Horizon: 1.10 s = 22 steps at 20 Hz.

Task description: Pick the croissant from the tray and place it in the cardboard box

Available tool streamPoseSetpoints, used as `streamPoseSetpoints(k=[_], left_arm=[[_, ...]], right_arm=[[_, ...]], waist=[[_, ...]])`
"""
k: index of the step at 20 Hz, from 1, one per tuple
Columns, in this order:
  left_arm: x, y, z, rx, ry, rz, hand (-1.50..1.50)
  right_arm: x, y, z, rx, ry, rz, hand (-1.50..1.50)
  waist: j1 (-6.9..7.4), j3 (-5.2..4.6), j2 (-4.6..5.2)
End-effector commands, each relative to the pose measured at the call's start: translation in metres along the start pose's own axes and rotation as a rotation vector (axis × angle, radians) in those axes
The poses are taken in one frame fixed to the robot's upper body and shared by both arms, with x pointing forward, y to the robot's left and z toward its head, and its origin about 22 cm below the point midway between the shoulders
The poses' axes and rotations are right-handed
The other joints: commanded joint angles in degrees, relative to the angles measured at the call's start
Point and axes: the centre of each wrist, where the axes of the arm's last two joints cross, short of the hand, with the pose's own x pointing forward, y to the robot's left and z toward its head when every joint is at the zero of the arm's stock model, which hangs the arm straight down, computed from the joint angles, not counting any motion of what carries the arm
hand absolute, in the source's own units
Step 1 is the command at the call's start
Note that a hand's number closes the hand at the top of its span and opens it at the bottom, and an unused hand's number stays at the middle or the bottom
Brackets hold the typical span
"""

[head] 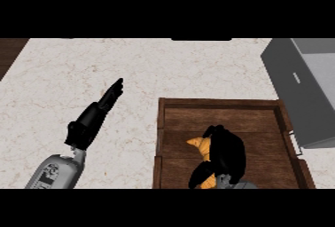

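A golden croissant [200, 145] lies on the brown wooden tray [222, 116] in the lower middle of the head view. My right hand [226, 153] covers most of it, fingers and thumb curled round it, so only its left tip and a bit near the thumb show. My left hand [98, 113] stays open over the counter to the left of the tray, fingers straight and pointing away. A grey box [307, 88] stands at the right edge, beside the tray's far right corner.
The pale marble counter [131, 62] stretches behind and to the left of the tray. A dark wooden strip [9, 53] shows at the far left edge.
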Motion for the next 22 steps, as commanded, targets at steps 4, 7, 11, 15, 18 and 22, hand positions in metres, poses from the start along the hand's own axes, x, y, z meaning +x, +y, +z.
streamPoseSetpoints(k=[4, 7, 11, 15, 18, 22], left_arm=[[-0.003, 0.000, 0.005, 0.028, 0.007, 0.005, 0.00], [0.000, 0.003, 0.001, 0.043, 0.002, 0.007, 0.00], [-0.005, 0.009, 0.009, 0.037, 0.016, -0.002, 0.00], [-0.008, 0.010, 0.012, 0.044, 0.004, 0.004, 0.00], [0.008, 0.005, 0.006, 0.048, 0.020, 0.001, 0.00], [-0.007, 0.005, 0.013, 0.043, 0.019, 0.005, 0.00]], right_arm=[[-0.100, -0.026, -0.011, 0.098, -0.396, 0.252, 1.50], [-0.134, -0.051, -0.015, 0.079, -0.563, 0.300, 1.50], [-0.190, -0.109, -0.036, -0.087, -0.648, 0.316, 1.50], [-0.242, -0.152, -0.044, -0.259, -0.673, 0.307, 1.50], [-0.268, -0.170, -0.032, -0.303, -0.722, 0.253, 1.50], [-0.286, -0.210, -0.013, -0.297, -0.784, 0.186, 1.50]], waist=[[-1.19, 0.60, 0.57], [-2.39, 0.69, 0.59], [-2.04, 0.63, 0.61], [-2.12, 0.54, 0.53], [-2.05, 0.46, 0.42], [-2.09, 0.35, 0.48]])
